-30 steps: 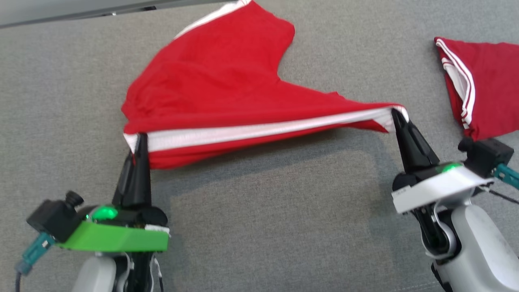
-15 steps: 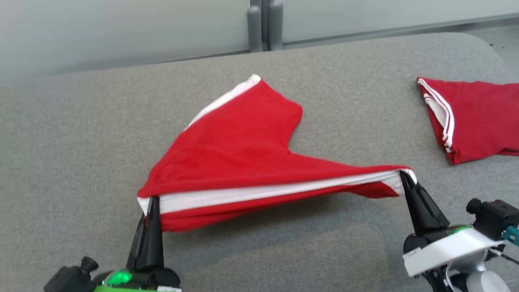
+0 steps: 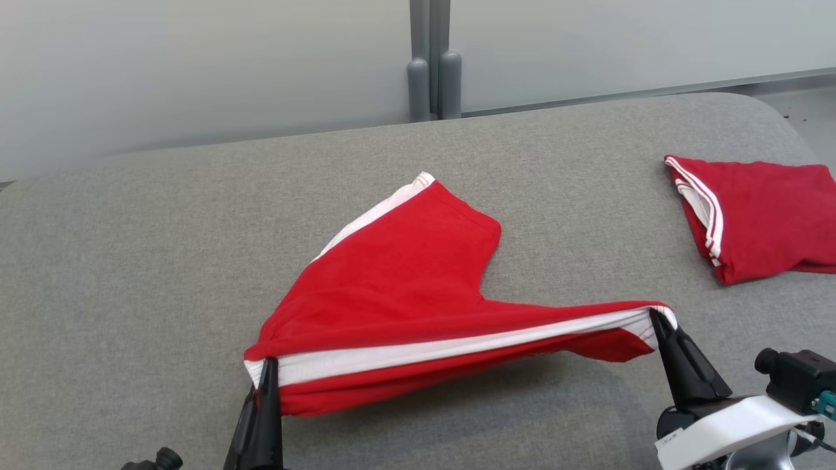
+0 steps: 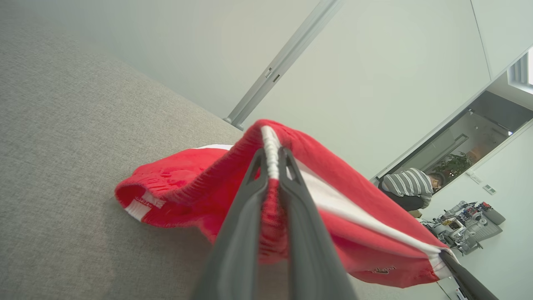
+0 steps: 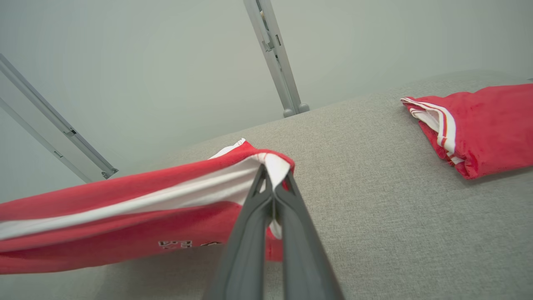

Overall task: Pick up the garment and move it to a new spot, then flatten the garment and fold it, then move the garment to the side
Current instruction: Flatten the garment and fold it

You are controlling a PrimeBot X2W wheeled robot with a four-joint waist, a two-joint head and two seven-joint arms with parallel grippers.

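Observation:
The garment (image 3: 392, 281) is a pair of red shorts with a white side stripe, its near edge lifted taut above the grey surface while the far leg rests on it. At the lower left my left gripper (image 3: 268, 365) is shut on the waistband end of that edge; in the left wrist view the garment (image 4: 333, 200) is pinched between the left gripper (image 4: 272, 160) fingers. To the right my right gripper (image 3: 654, 318) is shut on the hem end, and the right wrist view shows the right gripper (image 5: 270, 173) nipping the garment (image 5: 125, 212) at a white corner.
A second red garment (image 3: 757, 215), folded, lies at the far right of the grey padded surface (image 3: 130, 261). Behind it stand a pale wall and a grey post (image 3: 431, 78). A person (image 4: 410, 187) sits far off in the left wrist view.
The head camera has tilted up, so the whole picture has slid down and the wall has come into sight. Both grippers keep their hold on the stretched edge.

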